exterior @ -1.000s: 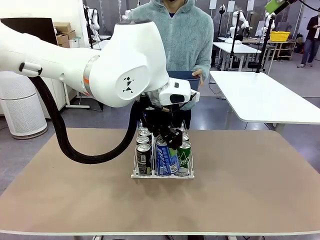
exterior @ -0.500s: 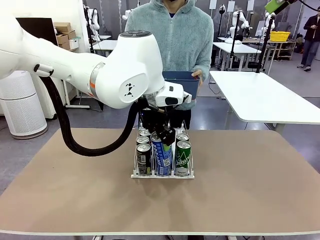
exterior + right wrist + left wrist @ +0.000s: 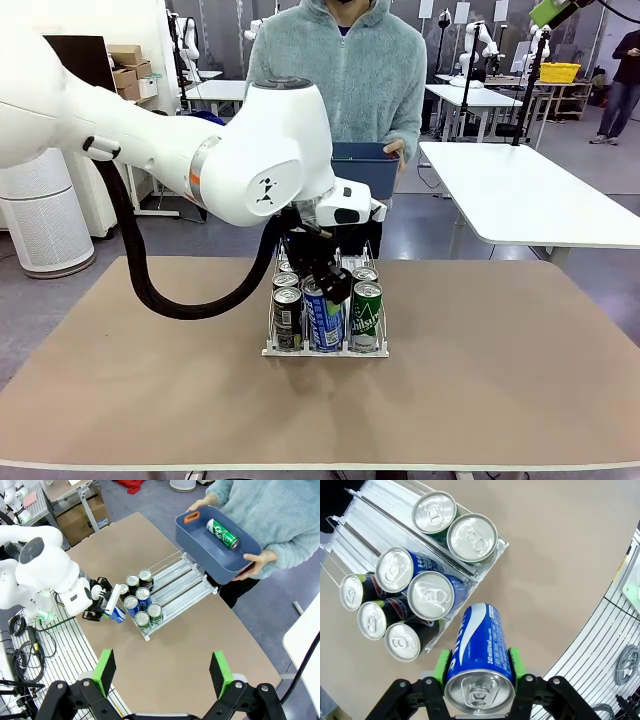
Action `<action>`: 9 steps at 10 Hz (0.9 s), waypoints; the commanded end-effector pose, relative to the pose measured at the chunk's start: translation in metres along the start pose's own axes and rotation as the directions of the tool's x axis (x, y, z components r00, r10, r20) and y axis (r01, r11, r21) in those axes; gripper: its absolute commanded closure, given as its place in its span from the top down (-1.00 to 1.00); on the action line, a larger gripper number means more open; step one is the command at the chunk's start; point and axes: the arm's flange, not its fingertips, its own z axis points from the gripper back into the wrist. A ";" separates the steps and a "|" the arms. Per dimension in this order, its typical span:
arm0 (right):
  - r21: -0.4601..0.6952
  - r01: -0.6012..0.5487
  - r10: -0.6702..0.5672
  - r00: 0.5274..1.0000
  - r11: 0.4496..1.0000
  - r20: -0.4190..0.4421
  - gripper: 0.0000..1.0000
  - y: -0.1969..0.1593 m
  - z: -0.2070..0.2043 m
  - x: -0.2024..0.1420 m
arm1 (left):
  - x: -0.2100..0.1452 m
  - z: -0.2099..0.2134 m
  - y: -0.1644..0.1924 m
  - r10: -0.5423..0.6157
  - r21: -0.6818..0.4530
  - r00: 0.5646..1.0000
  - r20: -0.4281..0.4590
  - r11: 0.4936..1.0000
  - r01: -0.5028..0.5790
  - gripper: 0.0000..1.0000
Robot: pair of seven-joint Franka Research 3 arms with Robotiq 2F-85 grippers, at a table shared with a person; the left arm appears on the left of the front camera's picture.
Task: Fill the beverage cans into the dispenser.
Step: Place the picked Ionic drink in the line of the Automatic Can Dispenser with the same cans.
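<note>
My left gripper is shut on a blue beverage can, gripped between the green pads near its silver top. The can hangs slightly tilted at the near front end of the dispenser. From above, the gripper and its can hover just off the rack's front edge. The dispenser holds several cans: green, blue and dark lanes. My right gripper stands open high above the table, nothing between its fingers.
A person across the table holds a dark blue bin with one green can lying in it; the bin sits behind the rack. The brown tabletop has free room on both sides. Another white table stands at the right.
The left arm has swung slightly, its gripper sinking. The held blue can has moved a little left and stands more upright at the rack's front. The right gripper stays open.
</note>
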 end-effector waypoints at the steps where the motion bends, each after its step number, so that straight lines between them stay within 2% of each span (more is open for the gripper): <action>1: 0.008 0.008 -0.008 1.000 1.000 0.001 1.00 0.002 0.000 0.000 | 0.016 -0.007 0.011 -0.027 0.006 1.000 0.002 1.000 0.027 0.15; 4: 0.008 0.008 -0.008 1.000 1.000 0.001 1.00 0.002 0.000 0.000 | 0.027 -0.016 0.026 -0.014 -0.002 1.000 -0.001 1.000 0.014 0.15; 7: 0.008 0.008 -0.008 1.000 1.000 0.001 1.00 0.002 0.000 0.000 | 0.033 -0.012 0.051 0.033 0.076 0.999 0.008 0.997 -0.034 0.15; 9: 0.008 0.008 -0.008 1.000 1.000 0.001 1.00 0.002 0.000 0.000 | 0.038 -0.012 0.065 0.038 0.081 0.999 0.017 0.996 -0.039 0.15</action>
